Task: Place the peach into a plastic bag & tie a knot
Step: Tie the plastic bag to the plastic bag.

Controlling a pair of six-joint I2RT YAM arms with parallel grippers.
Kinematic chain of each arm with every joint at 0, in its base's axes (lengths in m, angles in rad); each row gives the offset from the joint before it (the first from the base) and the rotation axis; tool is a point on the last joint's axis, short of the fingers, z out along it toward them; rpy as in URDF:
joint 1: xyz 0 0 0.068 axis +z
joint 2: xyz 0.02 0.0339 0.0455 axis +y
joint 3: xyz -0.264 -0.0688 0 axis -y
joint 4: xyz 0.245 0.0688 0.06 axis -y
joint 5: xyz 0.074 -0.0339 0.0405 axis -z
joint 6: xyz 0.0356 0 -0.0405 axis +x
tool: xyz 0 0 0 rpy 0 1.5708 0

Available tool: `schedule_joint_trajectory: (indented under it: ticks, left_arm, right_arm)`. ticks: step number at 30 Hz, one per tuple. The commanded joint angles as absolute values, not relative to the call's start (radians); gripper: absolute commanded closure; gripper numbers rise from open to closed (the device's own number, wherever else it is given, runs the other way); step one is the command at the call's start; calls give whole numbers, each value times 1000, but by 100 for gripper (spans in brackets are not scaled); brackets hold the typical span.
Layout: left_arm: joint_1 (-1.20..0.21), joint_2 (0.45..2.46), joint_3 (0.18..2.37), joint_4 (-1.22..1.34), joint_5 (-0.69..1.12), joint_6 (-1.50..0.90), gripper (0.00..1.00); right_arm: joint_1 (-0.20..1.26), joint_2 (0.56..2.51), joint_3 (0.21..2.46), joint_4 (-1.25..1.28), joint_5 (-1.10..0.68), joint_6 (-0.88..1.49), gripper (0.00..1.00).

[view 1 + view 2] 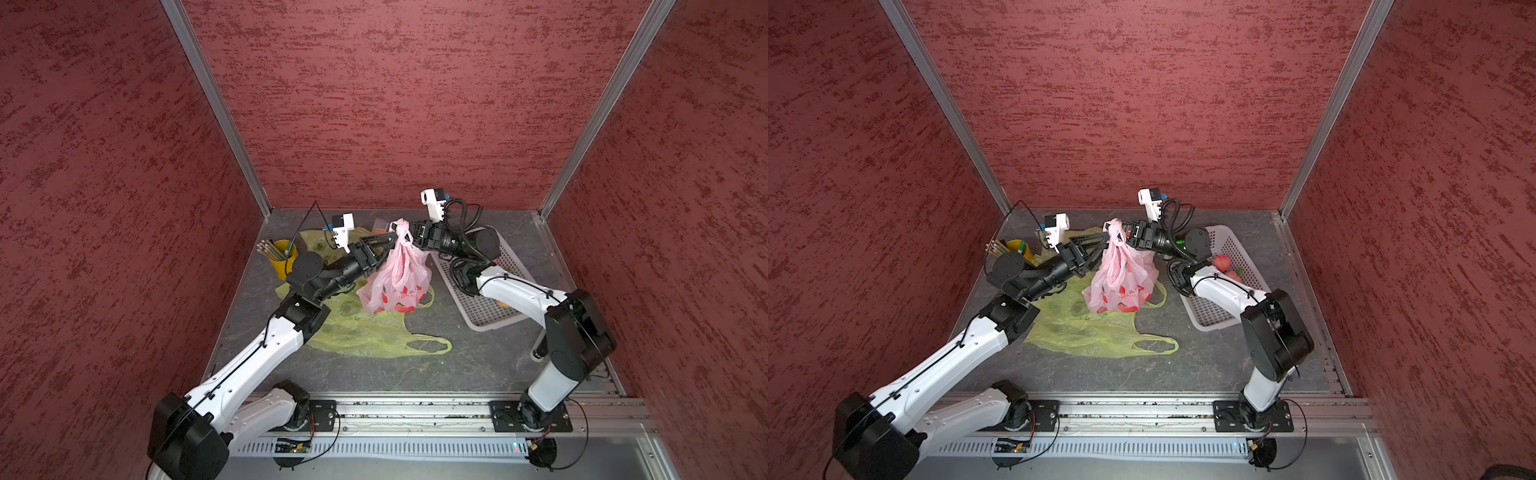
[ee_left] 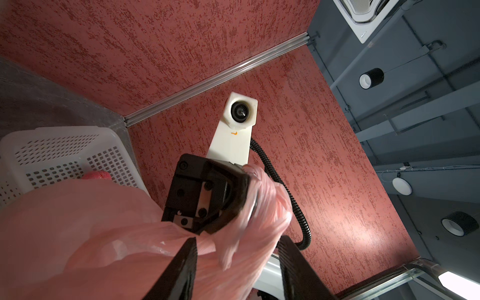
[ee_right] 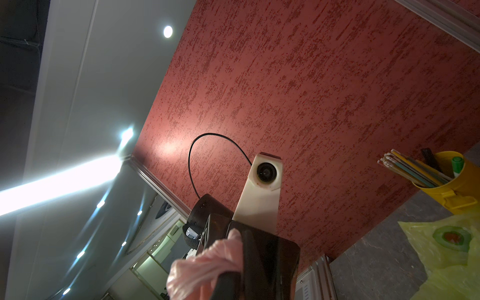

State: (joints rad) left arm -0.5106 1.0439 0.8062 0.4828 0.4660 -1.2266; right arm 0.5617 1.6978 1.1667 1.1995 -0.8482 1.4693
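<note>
Peach bag, item one: pink plastic bag (image 1: 395, 282), at the middle of the worktop (image 1: 457, 365).

Look: thin translucent pink film with red printed patches, creased all over. The body is full and rounded low down, and the handles are drawn up into a narrow twisted neck. The peach itself I cannot pick out through the film, so I judge from the bulge that it is inside.

Position: hanging from its neck between my two claws. Its base is down by the green bag (image 1: 357, 332) at 7 o'clock. Whether it rests there or hangs clear I cannot tell.

Knot (image 1: 401, 227): a bunched lump at the top of the neck. I judge it formed, perhaps not yet pulled tight.

Right claw (image 1: 411, 236): clamped hard on the pink plastic at the knot, from 3 o'clock.

Left claw (image 1: 390, 240): fingers (image 2: 187, 259) about halfway apart, plastic lying between them, not visibly pinched, from 9 o'clock.

Done, by my reckoning: bagging and looping.

Left: cinching and letting go.

Nearby: white basket (image 1: 490, 316) at 3 o'clock with spare peaches (image 1: 1222, 262); yellow cup (image 1: 284, 257) at 9 o'clock.
</note>
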Motion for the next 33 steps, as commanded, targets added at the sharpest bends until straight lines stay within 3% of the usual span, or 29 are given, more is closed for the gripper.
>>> schedule_joint_trajectory:
  ticks: [1,18,28,33]
  left_arm:
    - [-506,1045,804,553,459,-1243,49]
    - [-497,1056,803,600,448,-1278,81]
    - [-494,1066,807,535,443,-1271,79]
    - [-494,1071,801,539,443,-1272,84]
  right_arm:
    - [569,1666,1182,1244,-830,1488,100]
    - [570,1665,1174,1257,-835,1494,100]
    - [571,1663,1167,1255,-840,1491,100]
    - [572,1668,1167,1255,-841,1490,100]
